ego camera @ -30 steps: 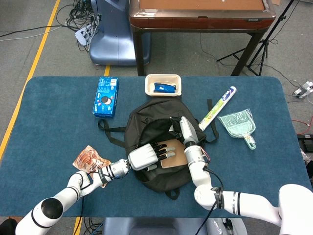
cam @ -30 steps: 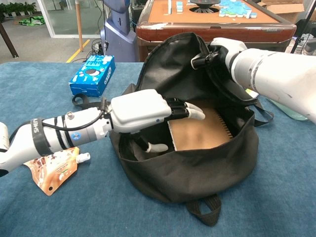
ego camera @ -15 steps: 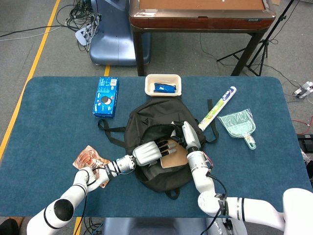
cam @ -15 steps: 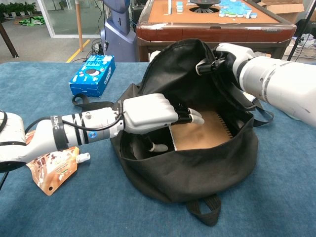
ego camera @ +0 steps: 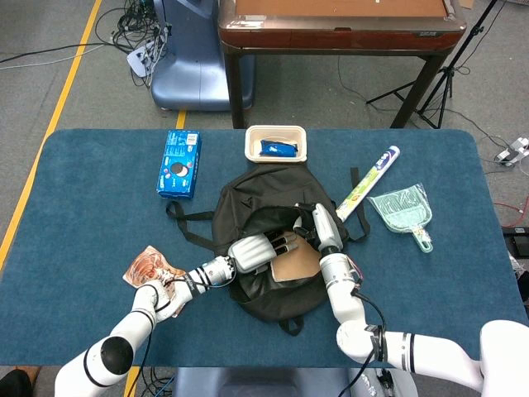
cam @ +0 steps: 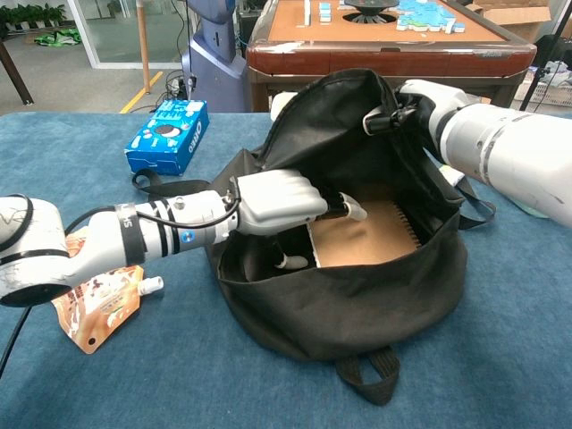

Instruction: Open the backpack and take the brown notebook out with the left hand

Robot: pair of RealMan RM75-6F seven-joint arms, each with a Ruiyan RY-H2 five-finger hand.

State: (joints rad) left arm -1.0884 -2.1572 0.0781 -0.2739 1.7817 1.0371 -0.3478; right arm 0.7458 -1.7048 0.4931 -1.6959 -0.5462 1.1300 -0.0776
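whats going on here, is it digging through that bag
Yes. The right hand holds up the flap of the open black fabric backpack, keeping its mouth wide. The left hand is reaching inside, fingers over the left edge of the flat brown notebook lying in the bag. The notebook is not out yet, and a firm grip isn't clear.

Head view looks steeply down; chest view nearer, slanting down, sharing the backpack (ego camera: pixel 269 248).
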